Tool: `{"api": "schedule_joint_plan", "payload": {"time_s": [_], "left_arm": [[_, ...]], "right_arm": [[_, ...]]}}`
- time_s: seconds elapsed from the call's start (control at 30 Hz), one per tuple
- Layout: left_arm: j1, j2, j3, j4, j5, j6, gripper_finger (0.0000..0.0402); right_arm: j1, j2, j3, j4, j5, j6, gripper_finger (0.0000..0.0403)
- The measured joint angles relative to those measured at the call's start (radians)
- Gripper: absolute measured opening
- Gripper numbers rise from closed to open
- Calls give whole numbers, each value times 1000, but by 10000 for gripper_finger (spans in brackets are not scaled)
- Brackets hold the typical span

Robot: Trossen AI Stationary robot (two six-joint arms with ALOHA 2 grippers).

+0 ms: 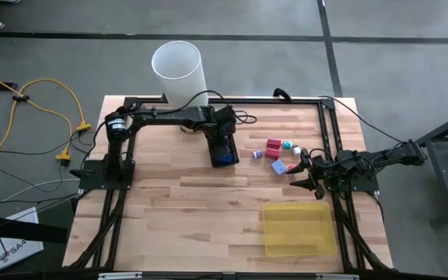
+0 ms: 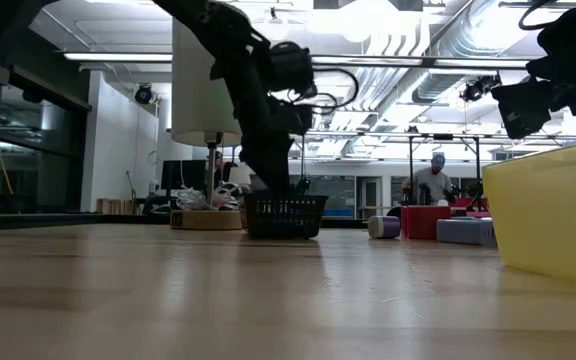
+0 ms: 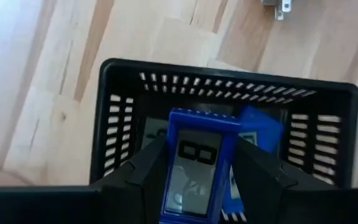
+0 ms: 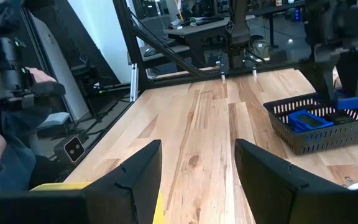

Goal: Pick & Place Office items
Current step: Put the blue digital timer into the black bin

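Up near the far edge of the worktop [image 1: 208,202], the left end effector [image 3: 197,186] is over the black mesh box [image 3: 123,112], gripping a blue office item [image 3: 199,163], with another blue piece [image 3: 261,127] down in the box. By the right edge, the right end effector [image 4: 197,180] waits with its fingers apart and nothing between them. Beside it lie small red [image 1: 274,145], purple [image 1: 278,166] and white-teal blocks [image 1: 286,145].

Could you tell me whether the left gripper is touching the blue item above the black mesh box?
Touching: the left wrist view shows the left gripper with both fingers pressed against the blue item.
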Motion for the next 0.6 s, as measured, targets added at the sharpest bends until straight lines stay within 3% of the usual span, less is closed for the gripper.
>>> {"api": "schedule_joint_plan", "payload": {"time_s": [0.6], "left_arm": [[21, 68, 1, 10, 1, 0, 153]], "right_arm": [[0, 3, 0, 2, 1, 0, 190]]}}
